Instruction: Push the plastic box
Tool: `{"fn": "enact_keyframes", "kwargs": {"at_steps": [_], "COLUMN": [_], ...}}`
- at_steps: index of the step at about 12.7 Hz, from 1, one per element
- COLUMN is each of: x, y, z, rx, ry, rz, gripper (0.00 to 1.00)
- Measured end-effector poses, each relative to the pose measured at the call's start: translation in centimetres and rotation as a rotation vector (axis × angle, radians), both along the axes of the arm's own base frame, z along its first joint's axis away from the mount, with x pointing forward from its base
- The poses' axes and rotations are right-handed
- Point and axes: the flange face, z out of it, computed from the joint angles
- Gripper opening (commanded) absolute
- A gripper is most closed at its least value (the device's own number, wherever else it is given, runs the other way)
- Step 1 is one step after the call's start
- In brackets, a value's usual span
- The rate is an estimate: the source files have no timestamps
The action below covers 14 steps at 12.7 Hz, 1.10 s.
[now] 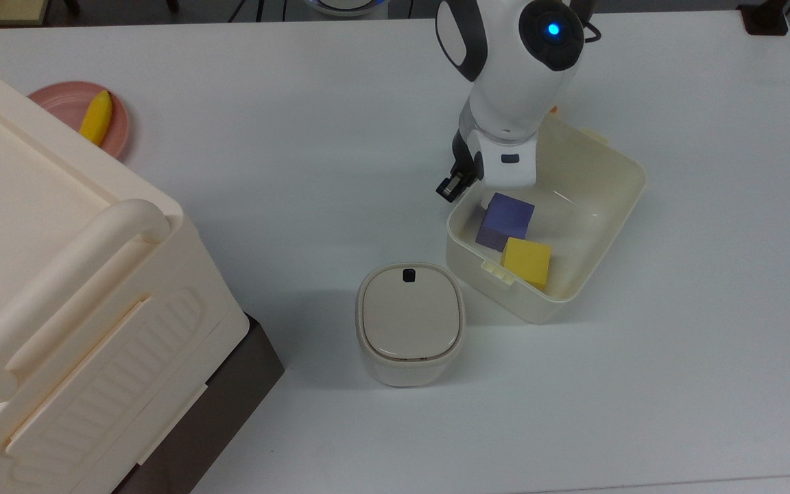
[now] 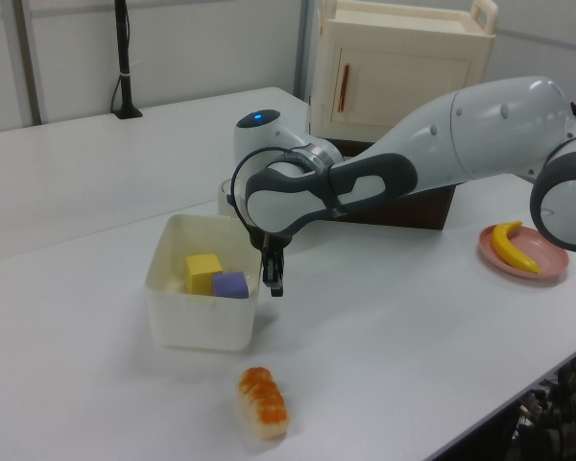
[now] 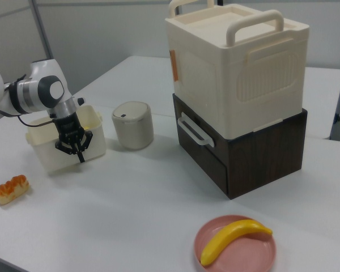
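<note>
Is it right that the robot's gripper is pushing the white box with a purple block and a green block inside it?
Not quite. The gripper is pressed against the plastic box, which holds a purple block, but the other block is yellow, not green. The top view shows this.

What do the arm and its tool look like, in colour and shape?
The arm has glossy white rounded shells with dark grey joint bands. A small blue light glows on one joint. A thin black cable loops beside the wrist in the left view. The tool is black, on a white block bearing a dark button.
</note>
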Motion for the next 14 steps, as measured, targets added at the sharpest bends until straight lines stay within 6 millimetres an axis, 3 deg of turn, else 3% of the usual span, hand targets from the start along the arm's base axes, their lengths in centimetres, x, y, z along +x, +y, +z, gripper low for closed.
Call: {"fn": "enact_keyframes", "kwargs": {"at_steps": [3,10,12,14], "x": [0.1,0.8,0.7,0.2], "y": [0.5,3.1,2.5,0.2], "z": [-0.8,0.5,1.0,3.0], "rx": [-0.023,-0.010,-0.022,-0.049], "ry": [-0.005,-0.052,-0.035,0.025], "rz": [-0.016,-0.032,-0.028,-0.015], "gripper": [0.00,0.00,0.00,0.00]}}
